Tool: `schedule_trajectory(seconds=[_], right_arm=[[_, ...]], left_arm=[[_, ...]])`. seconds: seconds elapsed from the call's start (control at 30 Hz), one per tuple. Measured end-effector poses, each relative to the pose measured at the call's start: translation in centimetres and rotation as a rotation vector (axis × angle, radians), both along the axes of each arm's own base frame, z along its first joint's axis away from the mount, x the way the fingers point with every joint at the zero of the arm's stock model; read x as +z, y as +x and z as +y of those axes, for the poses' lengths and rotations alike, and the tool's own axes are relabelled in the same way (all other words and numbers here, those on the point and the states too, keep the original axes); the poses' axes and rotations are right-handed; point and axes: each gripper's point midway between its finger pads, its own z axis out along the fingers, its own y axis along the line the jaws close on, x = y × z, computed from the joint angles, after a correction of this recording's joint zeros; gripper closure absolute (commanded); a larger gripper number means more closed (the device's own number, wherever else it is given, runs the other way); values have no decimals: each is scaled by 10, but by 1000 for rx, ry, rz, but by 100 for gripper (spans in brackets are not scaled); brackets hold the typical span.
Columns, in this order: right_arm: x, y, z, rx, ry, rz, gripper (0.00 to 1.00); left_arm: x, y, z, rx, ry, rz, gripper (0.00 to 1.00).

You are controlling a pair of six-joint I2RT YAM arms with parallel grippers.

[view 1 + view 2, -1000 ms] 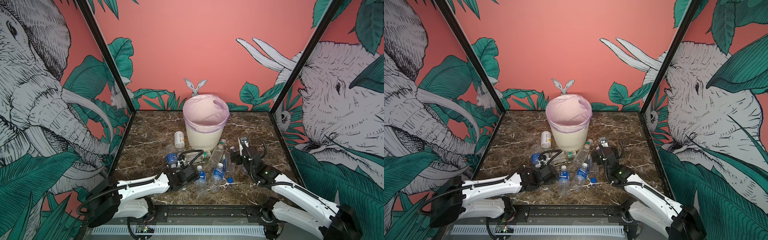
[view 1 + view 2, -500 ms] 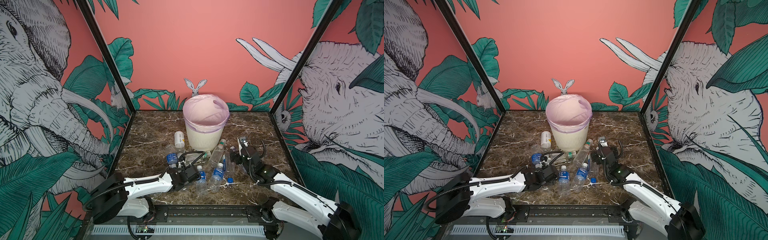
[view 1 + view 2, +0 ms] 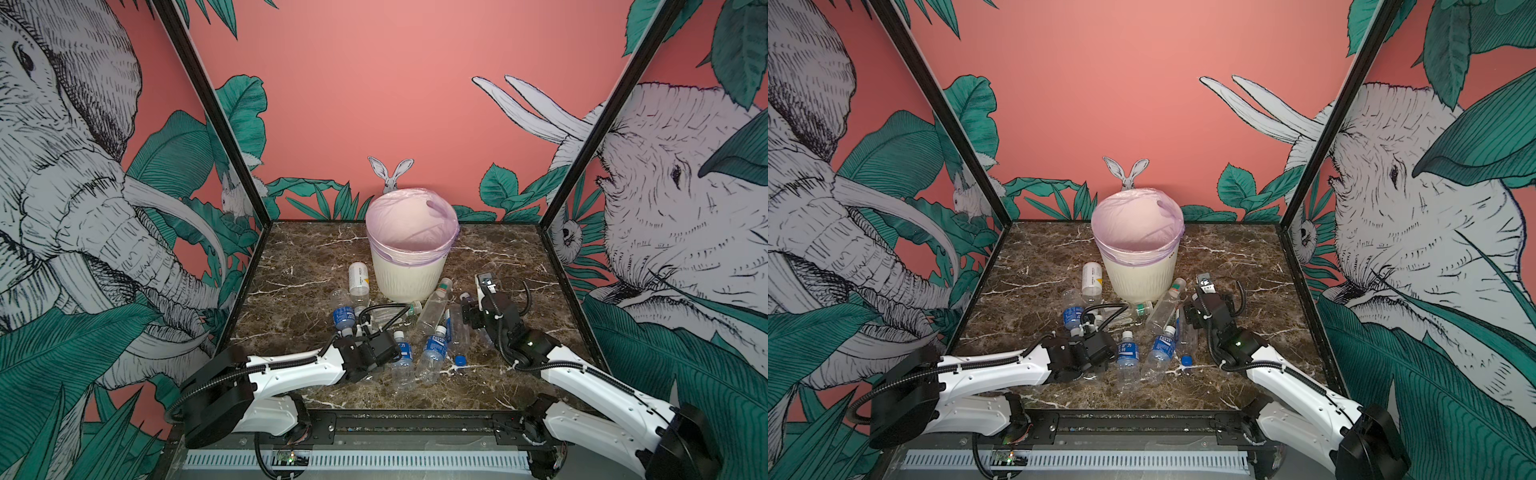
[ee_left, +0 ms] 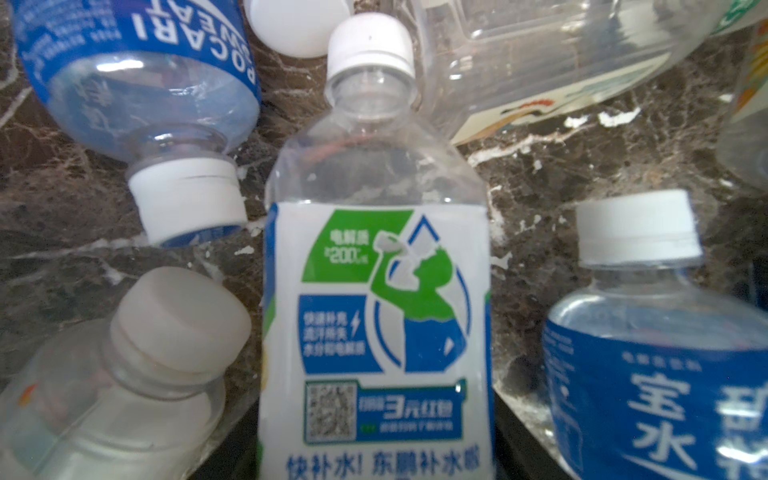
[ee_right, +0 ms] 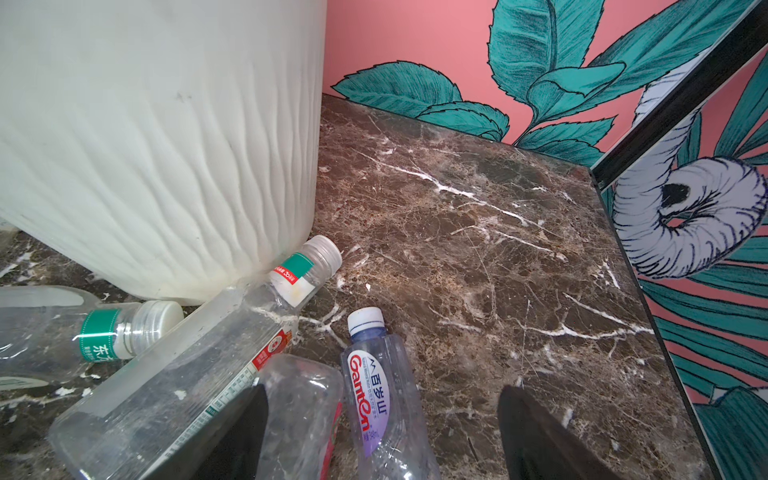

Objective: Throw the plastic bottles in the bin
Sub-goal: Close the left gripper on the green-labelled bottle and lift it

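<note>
The cream ribbed bin (image 3: 409, 270) (image 3: 1138, 274) with its pink liner stands mid-table. Plastic bottles lie scattered in front of it. My left gripper (image 3: 368, 338) (image 4: 376, 436) is shut on a lying bottle with a white, green and blue label (image 4: 374, 291), its white cap pointing away. My right gripper (image 3: 468, 316) (image 5: 380, 395) is open low over the table right of the bin. A purple-labelled bottle (image 5: 374, 382) and a crumpled clear bottle (image 5: 299, 407) lie between its fingers, with a gap beside one finger.
A long clear bottle (image 3: 434, 307) leans on the bin's foot beside a green-banded one (image 5: 83, 336). Blue-labelled bottles (image 3: 433, 347) (image 3: 344, 318), a white-and-yellow one (image 3: 358, 279) and a clear one with a blue cap (image 3: 459, 360) lie around. Printed walls enclose three sides.
My left gripper has closed on the white-and-green labelled bottle. The right gripper's jaws have narrowed a little and the arm has barely shifted.
</note>
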Motion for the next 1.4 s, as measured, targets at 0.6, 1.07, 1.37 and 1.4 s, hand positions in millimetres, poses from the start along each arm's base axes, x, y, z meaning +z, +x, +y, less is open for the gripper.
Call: schedule_trajectory(seconds=[0.6,1.07,1.37,1.4], right_arm=[[-1,0,0,-5,0,2,13],[-19,4,3,-6,-33,48,13],[-25,5,3,-6,-45,63,13],[-25,5,3,-6,-45,63,13]], left_arm=[[62,-11,6,-141,-97,-191,47],[135,-10,29,-308,-235,-502,47],[201,-11,40,-387,-262,-690,50],[209,-12,42,-390,-268,-710,50]])
